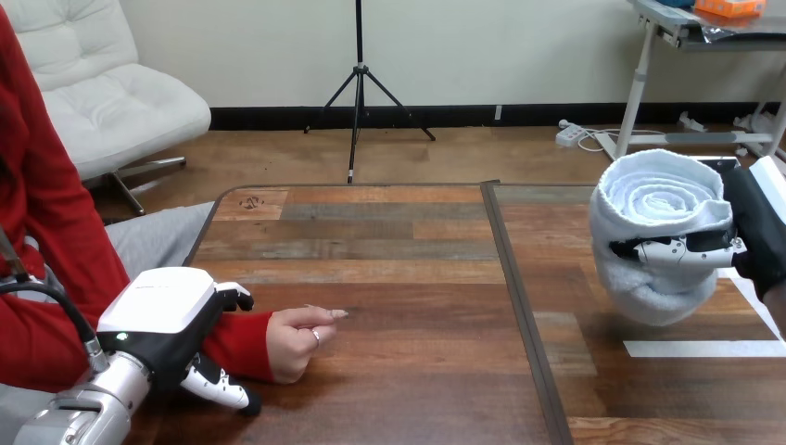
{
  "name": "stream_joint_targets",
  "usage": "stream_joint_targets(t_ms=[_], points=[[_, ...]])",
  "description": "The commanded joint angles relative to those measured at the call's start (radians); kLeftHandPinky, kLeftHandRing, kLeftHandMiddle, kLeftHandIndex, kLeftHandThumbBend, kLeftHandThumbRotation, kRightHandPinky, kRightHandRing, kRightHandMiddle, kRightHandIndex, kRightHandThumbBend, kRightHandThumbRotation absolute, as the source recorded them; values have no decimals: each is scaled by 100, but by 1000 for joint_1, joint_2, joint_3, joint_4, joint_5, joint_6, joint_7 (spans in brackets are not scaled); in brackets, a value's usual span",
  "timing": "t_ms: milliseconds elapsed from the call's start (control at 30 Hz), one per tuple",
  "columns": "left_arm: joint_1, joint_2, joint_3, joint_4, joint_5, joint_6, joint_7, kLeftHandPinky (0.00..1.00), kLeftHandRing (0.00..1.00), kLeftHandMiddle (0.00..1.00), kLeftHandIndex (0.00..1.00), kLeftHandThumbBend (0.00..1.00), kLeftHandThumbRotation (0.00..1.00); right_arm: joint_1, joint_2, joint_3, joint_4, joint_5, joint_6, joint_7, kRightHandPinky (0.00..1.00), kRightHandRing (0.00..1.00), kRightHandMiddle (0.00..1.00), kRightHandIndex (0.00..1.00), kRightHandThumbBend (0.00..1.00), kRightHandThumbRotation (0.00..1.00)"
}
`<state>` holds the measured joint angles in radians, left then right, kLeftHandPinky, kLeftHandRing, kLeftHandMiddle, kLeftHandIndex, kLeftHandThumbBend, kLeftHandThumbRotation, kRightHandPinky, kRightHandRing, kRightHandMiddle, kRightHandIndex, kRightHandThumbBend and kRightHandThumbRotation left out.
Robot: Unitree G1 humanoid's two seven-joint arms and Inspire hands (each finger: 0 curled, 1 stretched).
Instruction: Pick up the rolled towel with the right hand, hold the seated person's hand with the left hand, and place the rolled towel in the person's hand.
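The right hand [753, 230] is raised above the right part of the wooden table [399, 250], its fingers [684, 248] wrapped round the rolled towel [653, 199], which is clear of the tabletop with its spiral end facing up. The left hand [162, 320] is at the near left, fingers above and thumb below the red sleeve, still open round the person's wrist. The person's hand [298, 338] rests on the table, loosely curled, well apart from the towel.

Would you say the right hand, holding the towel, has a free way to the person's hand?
Probably yes: only the table lies between the right hand with the rolled towel and the person's hand. That hand is curled, though, showing no open palm.
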<state>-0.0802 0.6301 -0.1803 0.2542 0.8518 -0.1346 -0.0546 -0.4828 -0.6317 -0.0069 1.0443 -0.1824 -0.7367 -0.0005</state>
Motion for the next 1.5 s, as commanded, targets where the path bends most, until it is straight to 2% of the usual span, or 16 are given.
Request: stream_joint_targets(t_ms=[0, 333, 600, 767, 900, 1167, 1467], points=[[-40, 20, 12, 19, -8, 24, 33, 65, 73, 74, 72, 98, 21, -42, -6, -33, -65, 19, -9, -14, 34, 38, 43, 43, 80, 0], [-36, 20, 1, 19, 1, 26, 83, 48, 59, 63, 63, 94, 9, -37, -6, -35, -79, 21, 0, -12, 35, 39, 43, 43, 80, 0], [-39, 20, -8, 22, 2, 36, 86, 45, 55, 60, 59, 91, 5, -37, -4, -39, -74, 29, -5, -8, 34, 39, 43, 43, 80, 0], [-38, 16, -9, 13, -6, 50, 65, 44, 54, 59, 58, 90, 5, -37, -4, -40, -72, 29, -11, -10, 34, 39, 43, 43, 81, 0], [-42, 14, -11, 22, -17, 40, 63, 43, 52, 57, 56, 88, 4, -36, -4, -40, -75, 26, -14, -15, 35, 39, 43, 43, 81, 0], [-50, 10, -20, 40, -33, 16, 65, 36, 42, 46, 47, 85, 1, -37, -2, -45, -72, 31, -11, -10, 35, 40, 43, 43, 81, 0], [-52, -3, -30, 46, -40, 19, 51, 32, 37, 40, 40, 84, 0, -38, -1, -48, -68, 35, -17, -4, 35, 39, 43, 43, 81, 0]])
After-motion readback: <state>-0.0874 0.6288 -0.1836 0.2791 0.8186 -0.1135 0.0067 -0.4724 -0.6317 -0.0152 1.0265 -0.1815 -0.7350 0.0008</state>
